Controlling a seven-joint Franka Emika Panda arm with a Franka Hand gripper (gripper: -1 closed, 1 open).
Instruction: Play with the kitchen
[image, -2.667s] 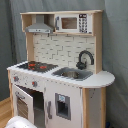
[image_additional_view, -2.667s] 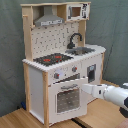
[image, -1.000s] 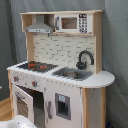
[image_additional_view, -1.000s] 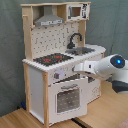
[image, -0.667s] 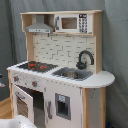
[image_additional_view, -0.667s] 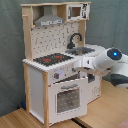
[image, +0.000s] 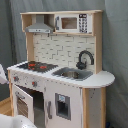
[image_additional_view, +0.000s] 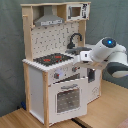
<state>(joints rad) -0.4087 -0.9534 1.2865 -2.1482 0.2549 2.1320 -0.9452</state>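
Note:
The kitchen (image: 65, 85) is a white and light-wood toy unit with a black-red hob (image: 35, 65), a black faucet (image: 85, 59) over the sink (image: 73, 74), a grey hood (image: 39, 27) and a small microwave (image: 70, 23). Its windowed oven door (image_additional_view: 67, 98) hangs partly open in both exterior views. In the second exterior view my white arm (image_additional_view: 109, 54) reaches in from the right at counter height. The gripper (image_additional_view: 80, 58) is out in front of the kitchen, clear of the counter and above the oven door.
A wooden floor (image_additional_view: 107, 112) lies under the kitchen and a grey-green curtain (image_additional_view: 10, 60) hangs behind it. A white part of the arm (image: 12, 121) shows in the bottom left corner of the first exterior view.
The arm has risen from oven-door height to counter height and drawn closer to the hob's front edge. The oven door stays ajar.

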